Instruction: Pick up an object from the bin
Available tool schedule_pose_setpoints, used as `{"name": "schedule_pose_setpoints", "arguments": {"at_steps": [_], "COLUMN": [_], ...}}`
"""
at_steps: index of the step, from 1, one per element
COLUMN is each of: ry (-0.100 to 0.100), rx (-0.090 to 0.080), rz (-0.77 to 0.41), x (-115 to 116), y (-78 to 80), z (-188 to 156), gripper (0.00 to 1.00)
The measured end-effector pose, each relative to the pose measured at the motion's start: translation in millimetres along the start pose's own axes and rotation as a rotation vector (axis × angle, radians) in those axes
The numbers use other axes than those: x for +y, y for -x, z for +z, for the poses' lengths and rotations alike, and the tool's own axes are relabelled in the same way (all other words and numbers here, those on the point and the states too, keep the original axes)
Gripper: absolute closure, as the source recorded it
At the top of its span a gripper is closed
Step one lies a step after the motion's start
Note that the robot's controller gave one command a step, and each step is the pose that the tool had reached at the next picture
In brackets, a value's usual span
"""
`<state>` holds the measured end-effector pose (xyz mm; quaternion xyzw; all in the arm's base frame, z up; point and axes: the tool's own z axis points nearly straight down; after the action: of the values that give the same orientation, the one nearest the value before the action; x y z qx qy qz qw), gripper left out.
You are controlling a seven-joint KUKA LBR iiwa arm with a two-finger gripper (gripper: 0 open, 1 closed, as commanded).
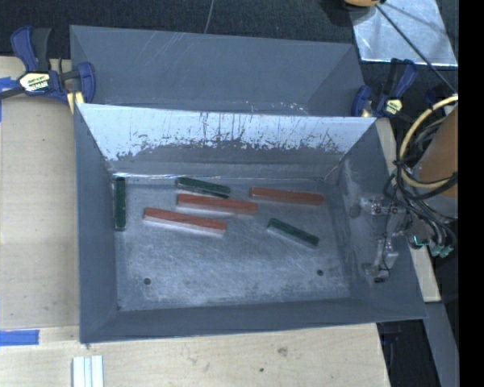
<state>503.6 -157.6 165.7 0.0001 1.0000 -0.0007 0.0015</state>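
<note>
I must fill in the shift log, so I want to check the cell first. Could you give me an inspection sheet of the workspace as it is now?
Surface: grey metal bin, floor scuffed, dark grey streaks on the back wall.
Job's things: three red sticks and three green sticks lie flat on the floor; one of the green ones lies along the left wall.
Clutter: nothing seen.
Grippers: gripper by the right wall, apart from every stick; the green stick on the right is nearest.
Cables: black and yellow cables looped at the wrist, beyond the bin's right rim.
Surroundings: dark ground behind the bin.
</note>
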Motion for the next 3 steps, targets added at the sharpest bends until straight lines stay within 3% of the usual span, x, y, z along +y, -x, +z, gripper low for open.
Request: {"name": "schedule_pose_setpoints", "arguments": {"at_steps": [1, 2, 3], "ry": [-0.002, 0.002, 0.001], "rx": [-0.005, 0.003, -0.001], "rz": [-0.069, -0.002, 0.032], "x": [30.5, 55.3, 64.6], "y": [16.2, 37.2, 48.1], "z": [42.6, 63.3, 78.1], "gripper": [0.00, 0.00, 0.00]}}
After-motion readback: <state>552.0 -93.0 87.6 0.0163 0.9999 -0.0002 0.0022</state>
